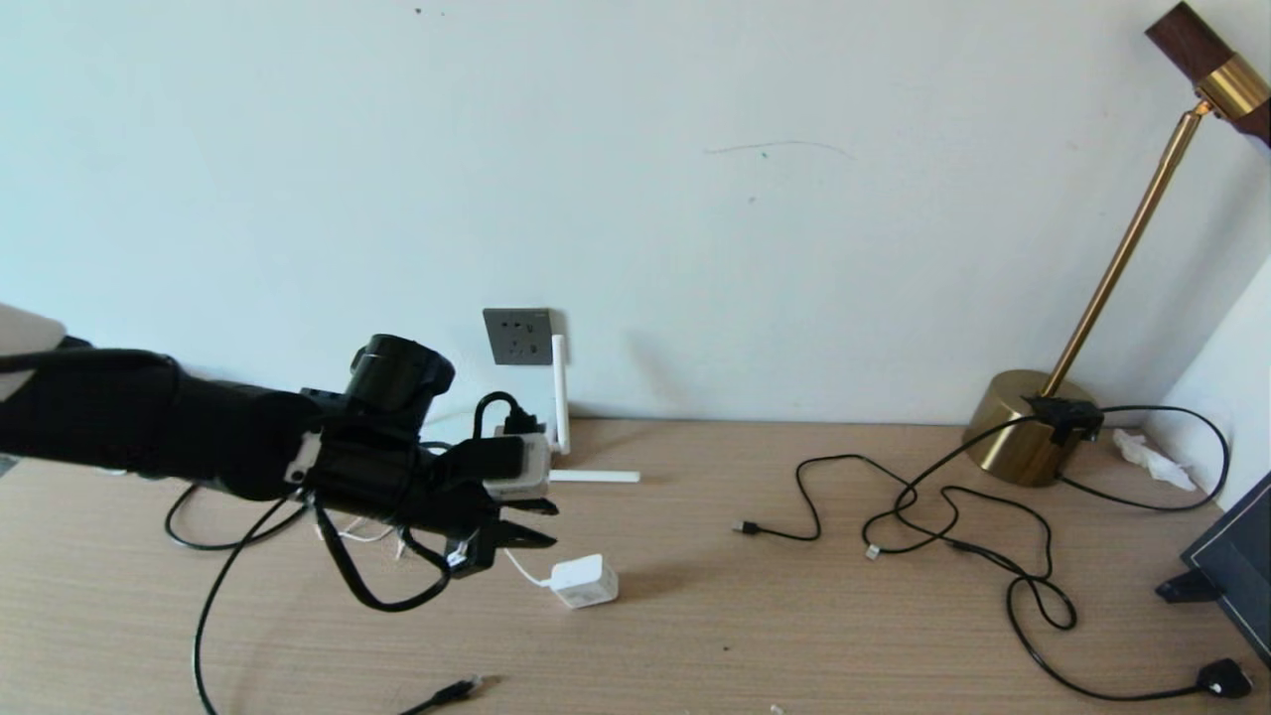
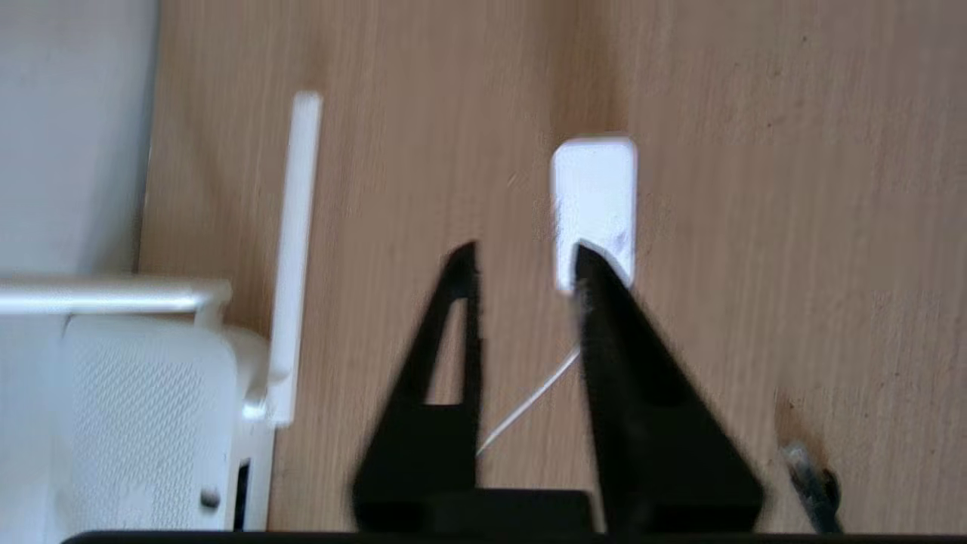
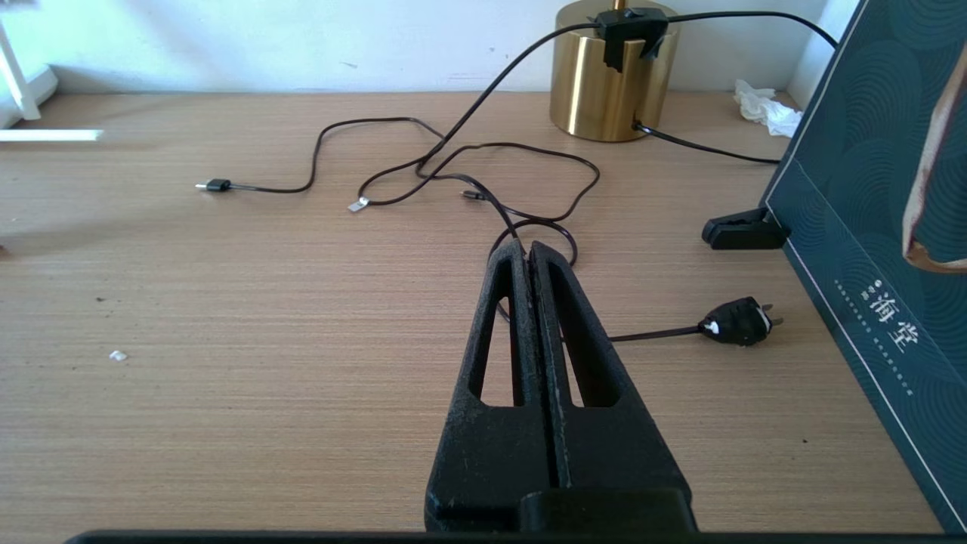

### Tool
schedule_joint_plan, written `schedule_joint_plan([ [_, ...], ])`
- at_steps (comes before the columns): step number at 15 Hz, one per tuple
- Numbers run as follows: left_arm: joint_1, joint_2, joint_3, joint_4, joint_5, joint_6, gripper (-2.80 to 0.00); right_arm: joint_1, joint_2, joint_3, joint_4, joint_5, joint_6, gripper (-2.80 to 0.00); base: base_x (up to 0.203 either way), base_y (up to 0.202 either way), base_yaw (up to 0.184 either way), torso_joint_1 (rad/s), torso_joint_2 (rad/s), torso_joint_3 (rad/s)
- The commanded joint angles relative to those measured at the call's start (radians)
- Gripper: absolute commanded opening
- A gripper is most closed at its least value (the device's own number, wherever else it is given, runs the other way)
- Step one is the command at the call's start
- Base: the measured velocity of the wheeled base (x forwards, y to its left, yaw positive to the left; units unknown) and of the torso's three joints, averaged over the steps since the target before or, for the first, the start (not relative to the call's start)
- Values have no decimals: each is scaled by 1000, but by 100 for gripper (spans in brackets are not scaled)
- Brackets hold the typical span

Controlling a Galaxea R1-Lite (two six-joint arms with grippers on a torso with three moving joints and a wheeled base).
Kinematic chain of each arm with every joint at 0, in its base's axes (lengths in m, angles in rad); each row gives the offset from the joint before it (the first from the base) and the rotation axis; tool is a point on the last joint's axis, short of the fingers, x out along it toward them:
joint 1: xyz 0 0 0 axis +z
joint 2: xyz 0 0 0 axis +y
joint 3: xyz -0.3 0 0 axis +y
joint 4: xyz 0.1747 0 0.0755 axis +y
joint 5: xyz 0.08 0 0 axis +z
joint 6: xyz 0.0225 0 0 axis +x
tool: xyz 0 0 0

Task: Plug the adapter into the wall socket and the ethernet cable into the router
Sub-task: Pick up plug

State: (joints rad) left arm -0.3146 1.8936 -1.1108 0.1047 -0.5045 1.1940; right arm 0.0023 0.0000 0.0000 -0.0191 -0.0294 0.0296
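Just beyond the parted left hand (image 2: pixel 525 257) lies the adapter (image 2: pixel 594 189).

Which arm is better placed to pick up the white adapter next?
Left. The left gripper hovers open just short of the adapter, which lies on the desk ahead of its fingertips. The right gripper is shut, over the black cables far from it.
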Motion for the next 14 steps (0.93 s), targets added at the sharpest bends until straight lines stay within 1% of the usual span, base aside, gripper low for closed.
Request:
schedule_joint_plan([
  [1,-29,35,-18,7,-3,8,0,1,0,0,-1,0,1,-280,0,0,0,0,0,0],
  [4,-32,88,-60,27,-2,6,0,1,1,0,-1,-1,1,-280,0,0,0,0,0,0],
  [5,-29,104,-79,49,-1,2,0,1,1,0,-1,0,0,-280,0,0,0,0,0,0],
  [7,-26,109,-118,167,3,1,0,1,1,0,-1,-1,1,-280,0,0,0,0,0,0],
  [11,-25,110,-194,360,8,-19,0,1,0,0,-1,0,1,-280,0,0,0,0,0,0],
  [12,-24,119,-207,391,16,-19,0,1,0,0,-1,-1,1,-280,0,0,0,0,0,0],
  [14,-24,157,-240,397,17,-19,0,1,1,0,-1,-1,1,-280,0,0,0,0,0,0],
])
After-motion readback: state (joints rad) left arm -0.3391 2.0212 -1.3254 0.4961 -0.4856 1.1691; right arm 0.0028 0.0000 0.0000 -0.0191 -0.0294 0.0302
